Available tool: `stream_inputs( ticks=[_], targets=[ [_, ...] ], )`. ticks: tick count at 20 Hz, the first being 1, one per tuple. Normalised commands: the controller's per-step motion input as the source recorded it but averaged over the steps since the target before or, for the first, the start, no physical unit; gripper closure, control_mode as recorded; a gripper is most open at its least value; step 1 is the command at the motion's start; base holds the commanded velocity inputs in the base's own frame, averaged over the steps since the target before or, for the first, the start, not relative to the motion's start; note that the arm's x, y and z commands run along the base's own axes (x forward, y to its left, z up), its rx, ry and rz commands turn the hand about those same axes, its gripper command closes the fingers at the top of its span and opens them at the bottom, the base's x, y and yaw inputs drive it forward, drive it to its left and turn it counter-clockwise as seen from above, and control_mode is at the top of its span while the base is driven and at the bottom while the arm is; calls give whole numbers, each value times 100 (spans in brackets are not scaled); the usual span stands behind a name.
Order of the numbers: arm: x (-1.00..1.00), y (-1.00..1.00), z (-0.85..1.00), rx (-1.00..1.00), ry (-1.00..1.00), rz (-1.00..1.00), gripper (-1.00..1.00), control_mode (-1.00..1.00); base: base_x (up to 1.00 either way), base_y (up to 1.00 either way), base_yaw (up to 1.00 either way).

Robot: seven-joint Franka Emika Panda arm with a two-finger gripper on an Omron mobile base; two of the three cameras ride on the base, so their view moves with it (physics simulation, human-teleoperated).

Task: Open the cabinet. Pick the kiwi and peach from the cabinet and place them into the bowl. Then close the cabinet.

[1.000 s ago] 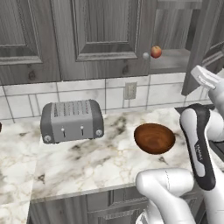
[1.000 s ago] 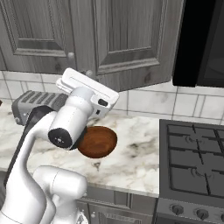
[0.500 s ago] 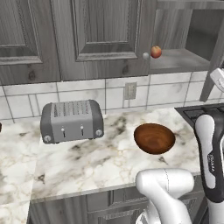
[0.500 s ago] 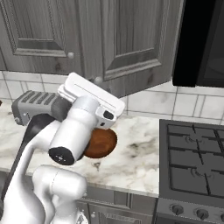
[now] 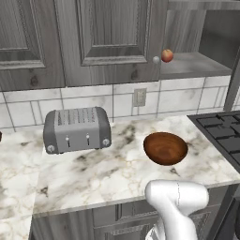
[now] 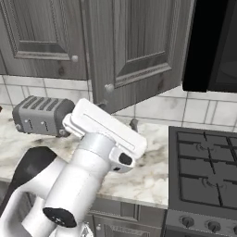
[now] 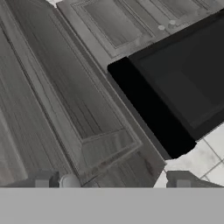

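The cabinet's right door point(image 6: 139, 41) stands swung out, its edge toward the left base view. Its round silver knob point(image 7: 70, 180) sits low between my fingertips, close to the left finger point(image 7: 43, 179) and apart from the other. My gripper point(image 7: 113, 180) is open, with nothing held. The peach point(image 5: 167, 55) rests on the open cabinet shelf point(image 5: 192, 63), just right of the door knob point(image 5: 156, 60). The kiwi is hidden. The reddish-brown bowl point(image 5: 165, 148) stands on the marble counter point(image 5: 93, 173), right of the toaster. My white hand point(image 6: 104, 132) hangs below the door in the right base view.
A silver toaster point(image 5: 77, 129) stands on the counter's left part. A black stove top point(image 6: 203, 171) lies to the right. A black microwave point(image 6: 213, 46) hangs beside the open door. The left cabinet door point(image 5: 112, 33) is shut.
The jaws have spread wide and let go of the knob. My arm has swung right, out of the left base view, and closer to the right base camera.
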Motion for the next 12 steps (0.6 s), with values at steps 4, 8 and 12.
stream_inputs(
  ticks=[4, 8, 12],
  targets=[
    [-100, 30, -33, -6, 0, -7, -100, -100, 0, 0, 0],
    [-84, 98, -36, -16, -1, -27, -100, -100, 0, 0, 0],
    [-29, 100, -36, -20, -7, -40, -100, -100, 0, 0, 0]
  ],
)
